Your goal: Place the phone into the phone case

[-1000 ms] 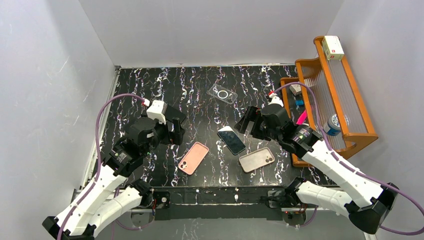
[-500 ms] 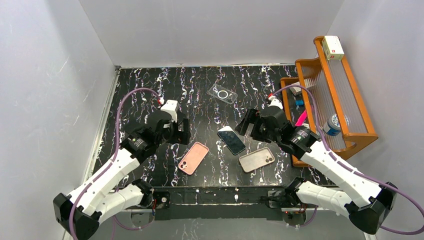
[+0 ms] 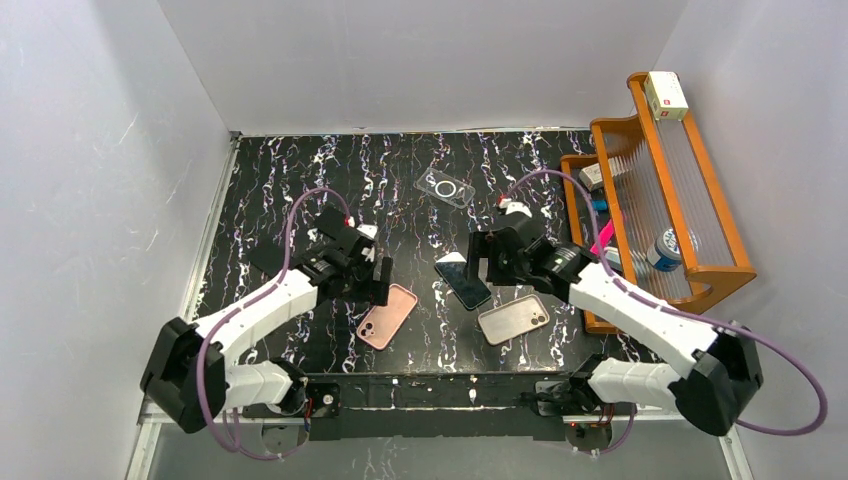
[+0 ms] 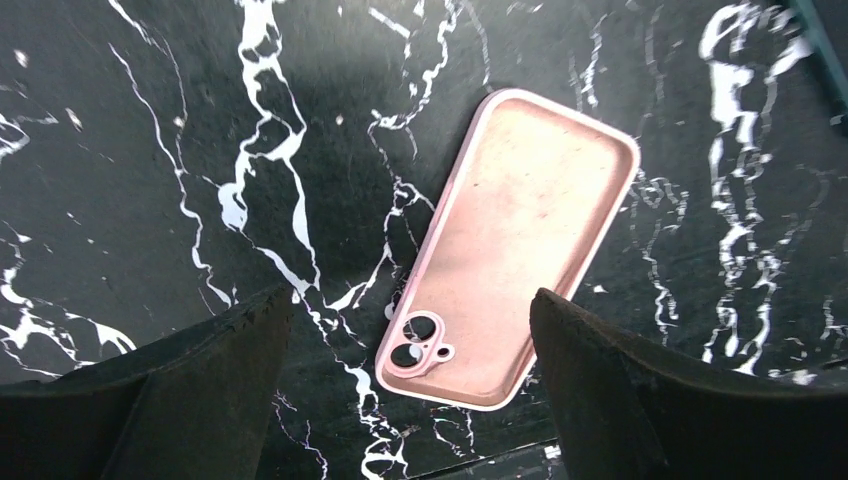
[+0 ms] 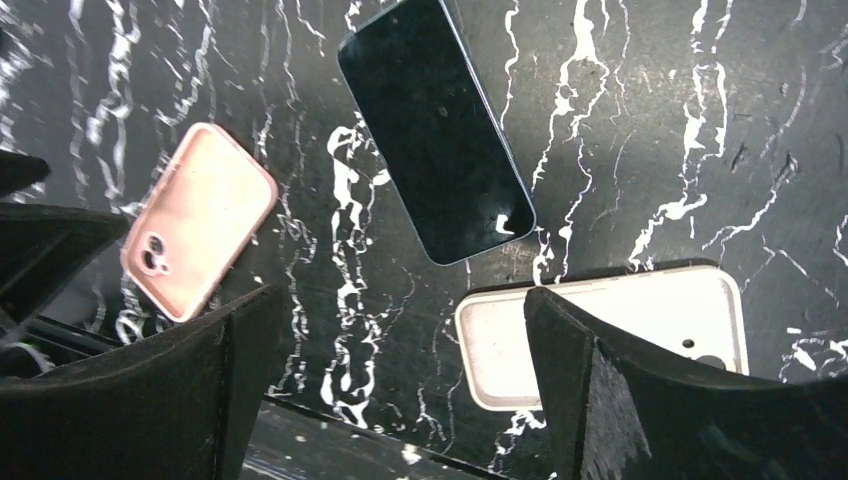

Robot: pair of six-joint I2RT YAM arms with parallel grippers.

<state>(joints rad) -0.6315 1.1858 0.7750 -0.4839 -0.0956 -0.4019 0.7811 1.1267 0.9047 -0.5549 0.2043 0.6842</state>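
My left gripper [image 4: 412, 298] hangs over the tabletop [image 4: 150, 150], a glossy black slab veined with white like marble. Its jaws are spread wide and pinch nothing. The two fingers [image 4: 150, 400] are blunt, matte black wedges. Right below the gap between them lies the pink case [image 4: 520, 240], a rounded rectangle with a soft, dull, slightly smudged surface and a raised paler rim. Its camera cut-out, with two round holes, sits at the end nearest my wrist. The rest of the case runs away from me, slanting toward the right-hand finger.

My right gripper [image 5: 402, 295] also stands wide apart, empty, above the table. The phone [image 5: 435, 125] lies flat just beyond its fingertips, ahead of the gap and not in any case. It is a slim dark slab with rounded corners and a smooth, mirror-like screen facing up, with one small glint near its closer corner. The beige case [image 5: 610, 335] is partly hidden by the right-hand finger; it is matte and pale-rimmed, with a small hole. Farther ahead lies a clear case [image 3: 445, 187] with a ring printed on it. Off to the right stands a wooden rack [image 3: 690, 180].
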